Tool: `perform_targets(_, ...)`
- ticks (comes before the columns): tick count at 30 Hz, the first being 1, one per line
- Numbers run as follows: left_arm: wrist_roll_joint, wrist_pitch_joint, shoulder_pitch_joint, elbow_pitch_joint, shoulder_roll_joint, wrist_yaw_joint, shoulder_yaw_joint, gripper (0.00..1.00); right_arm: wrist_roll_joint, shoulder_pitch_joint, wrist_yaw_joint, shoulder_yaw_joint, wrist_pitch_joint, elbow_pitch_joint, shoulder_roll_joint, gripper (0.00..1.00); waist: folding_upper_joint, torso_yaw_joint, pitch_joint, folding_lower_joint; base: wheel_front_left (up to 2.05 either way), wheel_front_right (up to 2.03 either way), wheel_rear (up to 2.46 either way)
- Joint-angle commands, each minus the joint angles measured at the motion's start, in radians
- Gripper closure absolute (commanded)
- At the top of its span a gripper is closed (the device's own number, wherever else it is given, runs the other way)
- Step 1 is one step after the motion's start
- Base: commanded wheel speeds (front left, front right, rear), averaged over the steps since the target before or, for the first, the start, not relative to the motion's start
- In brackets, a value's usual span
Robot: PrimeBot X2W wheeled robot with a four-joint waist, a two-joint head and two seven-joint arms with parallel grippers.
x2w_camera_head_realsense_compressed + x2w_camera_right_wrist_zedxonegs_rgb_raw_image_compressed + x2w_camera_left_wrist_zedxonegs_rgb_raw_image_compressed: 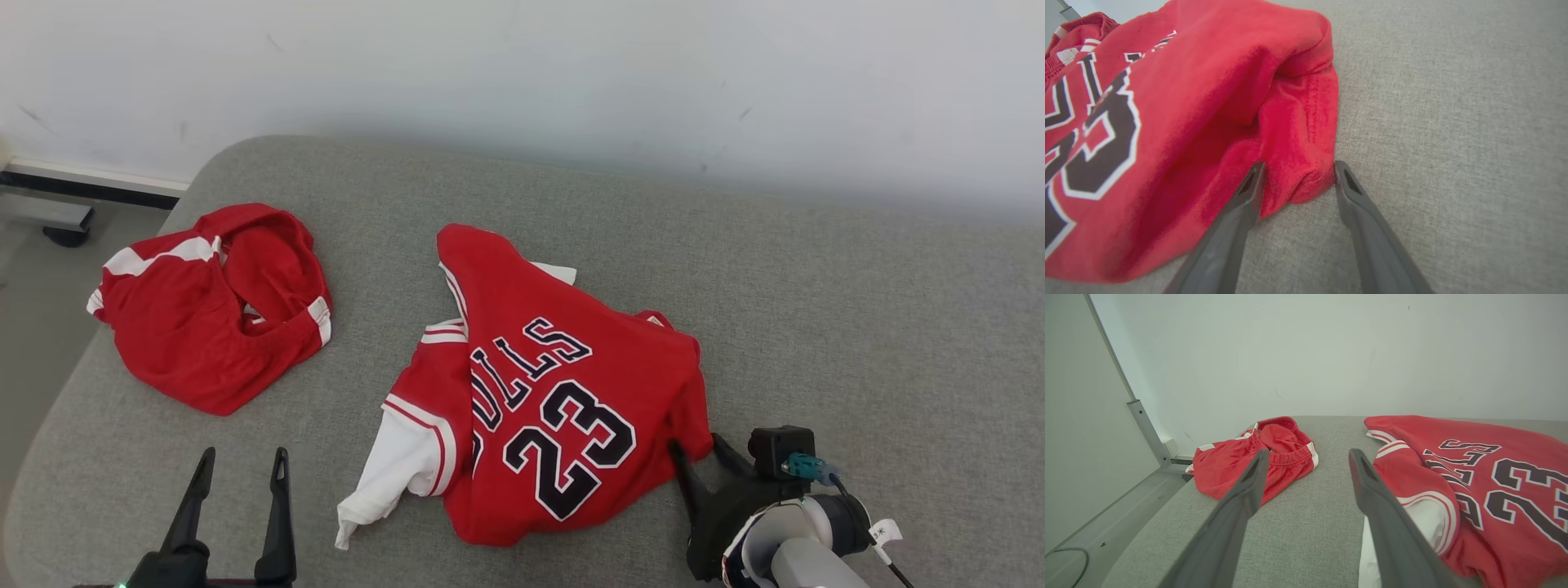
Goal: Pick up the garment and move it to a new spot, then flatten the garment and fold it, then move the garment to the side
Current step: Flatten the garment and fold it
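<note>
Jersey [563,392] corner sits between my right gripper [1298,171] fingers, spread, not yet pinching; left gripper [241,461] spread, farther off.

grey padded surface [857,278] set against a plain white wall [571,65].

Your left gripper [245,453], with two long dark fingers pointing forward, stands wide open to the near left of the red numbered jersey [555,392]. Your right gripper [695,445], on its pale forearm [796,567], sits low, fingers spread astride the jersey's near right corner.
</note>
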Motion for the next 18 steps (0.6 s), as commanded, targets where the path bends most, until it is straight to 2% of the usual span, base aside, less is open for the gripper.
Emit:
perform_targets(1, 0.014, -0.003, -0.007, 0.005, -0.007, -0.005, 0.008, 0.0, 0.014, -0.009, -0.002, 0.009, -0.005, 0.018, 0.002, 1.0, 0.0, -0.001, -0.001, -0.0001, 0.0, 0.0, 0.0)
perform_targets(4, 0.021, -0.003, 0.007, 0.009, -0.016, -0.014, 0.029, 0.0, 0.036, -0.028, -0.002, 0.018, -0.044, 0.046, -0.012, 1.0, 0.0, -0.015, -0.008, -0.0001, 0.0, 0.0, 0.0)
perform_targets(8, 0.032, -0.003, 0.025, 0.011, -0.033, -0.026, 0.056, 0.0, 0.054, -0.041, -0.002, 0.013, -0.098, 0.031, -0.067, 1.0, 0.0, -0.051, -0.023, -0.0001, 0.0, 0.0, 0.0)
perform_targets(14, 0.043, -0.003, 0.041, 0.014, -0.05, -0.042, 0.08, 0.0, 0.054, 0.015, -0.002, -0.05, -0.119, -0.068, -0.169, 1.0, 0.0, -0.107, -0.042, -0.0001, 0.0, 0.0, 0.0)
perform_targets(15, 0.043, -0.003, 0.041, 0.014, -0.05, -0.042, 0.08, 0.0, 0.054, 0.015, -0.002, -0.05, -0.119, -0.068, -0.169, 1.0, 0.0, -0.107, -0.042, -0.0001, 0.0, 0.0, 0.0)
perform_targets(18, 0.048, -0.003, 0.05, 0.013, -0.06, -0.048, 0.09, 0.0, 0.053, 0.06, -0.002, -0.114, -0.12, -0.125, -0.219, 1.0, 0.0, -0.132, -0.049, -0.0001, 0.0, 0.0, 0.0)
